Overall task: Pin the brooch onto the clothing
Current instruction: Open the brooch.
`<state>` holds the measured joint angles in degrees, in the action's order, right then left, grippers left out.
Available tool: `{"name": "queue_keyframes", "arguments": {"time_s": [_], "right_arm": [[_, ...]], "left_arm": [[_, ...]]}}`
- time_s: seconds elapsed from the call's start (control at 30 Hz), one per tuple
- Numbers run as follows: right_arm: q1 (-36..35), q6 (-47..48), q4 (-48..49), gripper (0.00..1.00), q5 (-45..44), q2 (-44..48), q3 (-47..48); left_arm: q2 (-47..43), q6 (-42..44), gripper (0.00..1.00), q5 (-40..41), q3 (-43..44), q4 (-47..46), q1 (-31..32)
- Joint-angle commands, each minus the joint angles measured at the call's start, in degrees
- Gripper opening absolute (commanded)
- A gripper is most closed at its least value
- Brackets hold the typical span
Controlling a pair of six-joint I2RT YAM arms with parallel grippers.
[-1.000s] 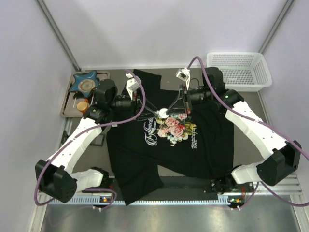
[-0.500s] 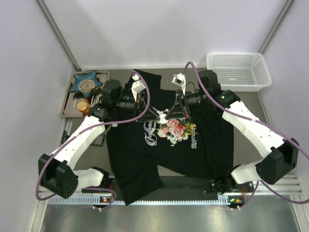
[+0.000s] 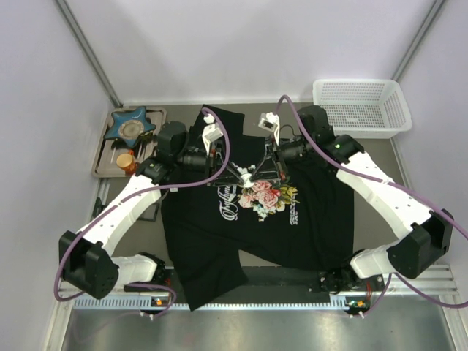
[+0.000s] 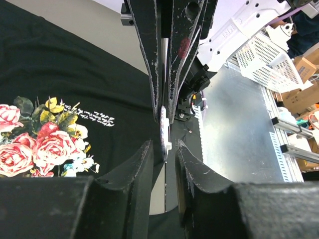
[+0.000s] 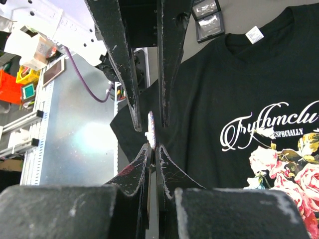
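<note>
The clothing (image 3: 292, 219) is a black T-shirt with a rose print, lying flat on the table. Above its chest the two grippers meet tip to tip. My right gripper (image 5: 152, 148) is shut on the lower edge of the brooch (image 5: 151, 127), a small pale disc held edge-on. In the left wrist view the brooch (image 4: 163, 127) stands between the tips of my left gripper (image 4: 164, 147). Those jaws are a narrow way apart, with a slim gap on each side of the disc. From above, the brooch (image 3: 247, 175) shows as a pale speck between the left gripper (image 3: 238, 174) and the right gripper (image 3: 256, 175).
A white basket (image 3: 362, 106) stands at the back right. At the back left a grey tray (image 3: 102, 157) holds a blue star-shaped dish (image 3: 130, 124) and a small orange thing (image 3: 126, 157). Small black boxes (image 5: 207, 17) lie beyond the shirt's collar.
My left gripper has moved right to meet the right one and narrowed its jaws around the brooch. The right gripper has shifted slightly left, still shut on the brooch.
</note>
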<state>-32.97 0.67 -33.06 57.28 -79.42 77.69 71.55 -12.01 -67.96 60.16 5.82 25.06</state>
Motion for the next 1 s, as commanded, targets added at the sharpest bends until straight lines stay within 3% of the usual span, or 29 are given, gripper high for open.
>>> {"name": "queue_keyframes", "arguments": {"time_s": [0.0, 0.17, 0.23, 0.27, 0.37, 0.67, 0.97], "right_arm": [[-0.52, 1.35, 0.36, 0.0, 0.12, -0.12, 3.17], [-0.52, 1.27, 0.28, 0.0, -0.32, -0.65, 3.43], [-0.52, 0.66, 0.36, 0.13, -0.58, -0.91, 3.87], [-0.6, 0.39, 0.45, 0.25, -0.59, -1.18, 4.31], [-0.52, -0.05, 0.45, 0.37, -0.67, -1.53, 4.75], [-0.86, -3.83, 1.24, 0.4, -2.86, -3.55, 5.28], [-1.75, -3.74, 1.95, 0.29, -7.96, -4.69, 6.07]], "left_arm": [[-0.18, 1.2, 0.22, -0.06, 1.63, 0.59, 0.43], [-0.27, -0.2, 0.0, 1.95, 1.19, 0.68, 0.43], [-0.36, -2.56, 0.0, 3.97, 0.31, -0.46, 0.34], [-0.36, -3.71, 0.0, 4.59, -0.13, -2.12, 0.34], [-1.06, -9.6, 0.0, 6.61, -3.02, -9.47, 0.34], [-1.85, -13.04, 0.0, 8.81, -5.32, -12.68, 0.34], [-2.03, -12.95, 0.0, 8.99, -5.05, -12.24, 0.34]]}}
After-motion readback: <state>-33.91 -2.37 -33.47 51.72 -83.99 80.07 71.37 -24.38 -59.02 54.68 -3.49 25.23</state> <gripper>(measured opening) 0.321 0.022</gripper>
